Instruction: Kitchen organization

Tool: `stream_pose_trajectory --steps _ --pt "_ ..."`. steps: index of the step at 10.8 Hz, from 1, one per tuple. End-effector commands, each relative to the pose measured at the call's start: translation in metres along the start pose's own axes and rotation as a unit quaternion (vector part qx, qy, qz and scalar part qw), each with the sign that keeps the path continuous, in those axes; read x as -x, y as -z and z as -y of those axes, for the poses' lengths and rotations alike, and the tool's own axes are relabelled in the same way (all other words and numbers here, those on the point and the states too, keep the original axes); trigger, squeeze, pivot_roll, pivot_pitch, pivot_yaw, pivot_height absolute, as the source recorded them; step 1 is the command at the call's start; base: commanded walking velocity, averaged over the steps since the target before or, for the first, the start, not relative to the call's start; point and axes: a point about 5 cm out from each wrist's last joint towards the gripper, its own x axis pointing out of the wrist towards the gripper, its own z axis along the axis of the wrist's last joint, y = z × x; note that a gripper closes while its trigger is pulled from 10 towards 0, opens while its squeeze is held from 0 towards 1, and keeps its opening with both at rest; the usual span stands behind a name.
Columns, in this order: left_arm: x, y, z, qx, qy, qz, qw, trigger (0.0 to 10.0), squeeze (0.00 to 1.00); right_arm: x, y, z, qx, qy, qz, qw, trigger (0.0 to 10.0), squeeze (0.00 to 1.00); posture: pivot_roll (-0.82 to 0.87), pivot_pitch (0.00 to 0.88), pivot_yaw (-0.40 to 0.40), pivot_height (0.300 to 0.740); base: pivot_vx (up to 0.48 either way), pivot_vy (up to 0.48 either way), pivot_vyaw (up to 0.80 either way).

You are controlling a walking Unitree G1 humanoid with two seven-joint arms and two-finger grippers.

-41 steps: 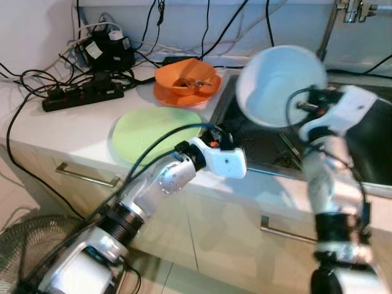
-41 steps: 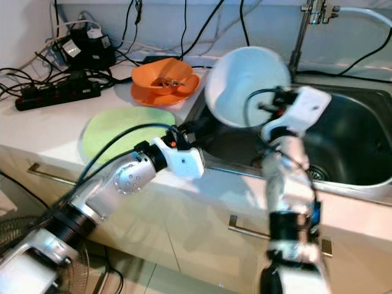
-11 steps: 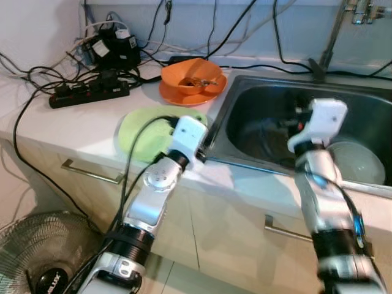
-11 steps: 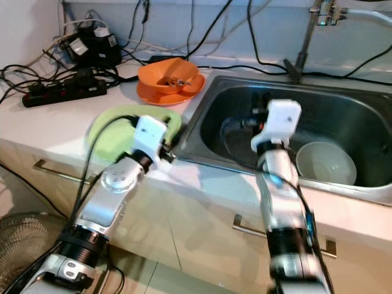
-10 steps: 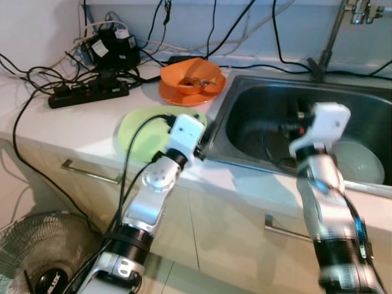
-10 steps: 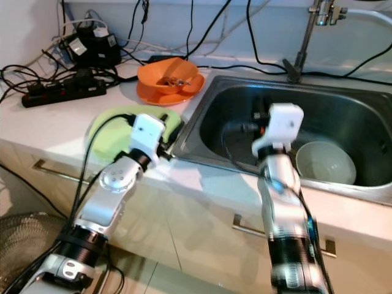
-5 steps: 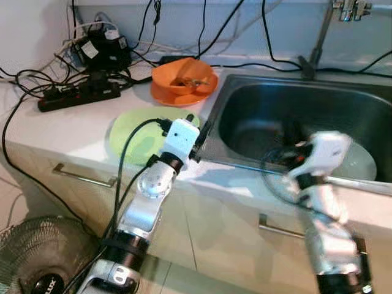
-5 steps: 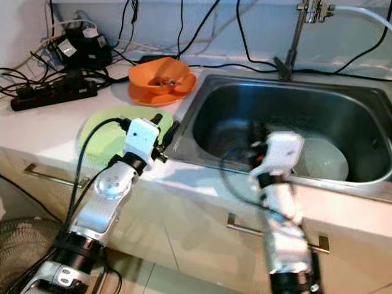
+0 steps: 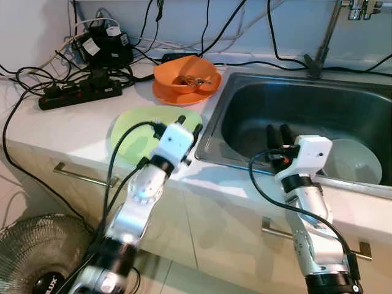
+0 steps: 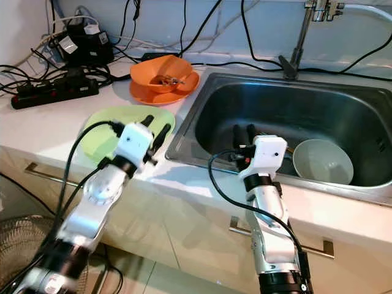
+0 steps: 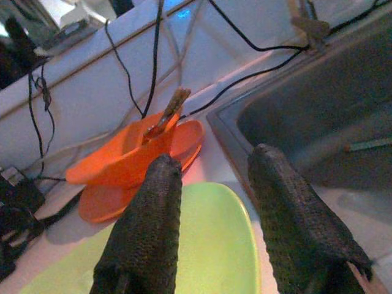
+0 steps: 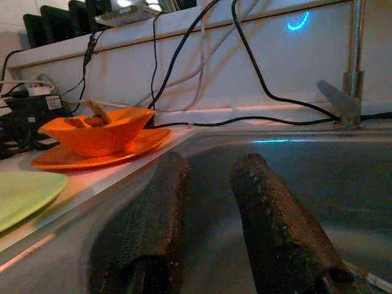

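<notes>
White bowl point(image 10: 323, 160) resting in sink point(image 10: 294, 104), apart from empty, parted right pincer point(image 10: 242, 133) at the near rim. Left pincer point(image 9: 189, 125) parted over green plate point(image 9: 131, 131) on worktop point(image 9: 67, 122); risk of nudging plate off edge.

Black power strip point(image 9: 79, 92) lies at the back left of the pale worktop point(image 9: 67, 125), with a dark adapter block point(image 9: 104, 46) behind it against the wall. Black cables point(image 9: 37, 76) loop around both and trail off the worktop's left edge. More cables point(image 10: 245, 30) hang down the backsplash and run along behind the basin. A chrome faucet point(image 10: 300, 33) rises at the back right. Below the worktop, metal drawer handles point(image 9: 82, 174) cross the cabinet fronts, and a floor fan point(image 9: 37, 251) sits low at the left on the tiled floor point(image 9: 184, 278).
</notes>
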Motion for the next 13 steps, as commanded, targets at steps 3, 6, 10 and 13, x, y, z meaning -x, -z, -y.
stream_pose_trajectory --steps 3,6,10,13 --pt "0.015 -0.008 -0.010 -0.157 0.080 0.000 0.984 10.0 0.00 -0.003 0.005 -0.006 -0.006 -0.004 -0.013 1.000 10.0 0.00 0.06 0.024 0.117 0.740 0.000 0.000 0.00" --pt "0.031 0.003 -0.026 -0.234 0.132 -0.071 0.961 10.0 0.00 -0.004 0.008 -0.008 -0.008 -0.006 -0.017 1.000 10.0 0.00 0.08 0.014 0.116 0.740 0.000 0.000 0.00" --pt "0.041 0.015 -0.024 -0.258 0.174 -0.136 0.941 10.0 0.00 -0.006 0.009 -0.008 -0.007 -0.009 -0.023 1.000 10.0 0.00 0.08 0.032 0.113 0.740 0.000 0.000 0.00" --pt "0.038 0.018 -0.033 -0.300 0.158 -0.165 0.926 10.0 0.00 -0.007 0.009 -0.007 -0.007 -0.007 -0.023 1.000 10.0 0.00 0.08 0.038 0.116 0.740 0.000 0.000 0.00"
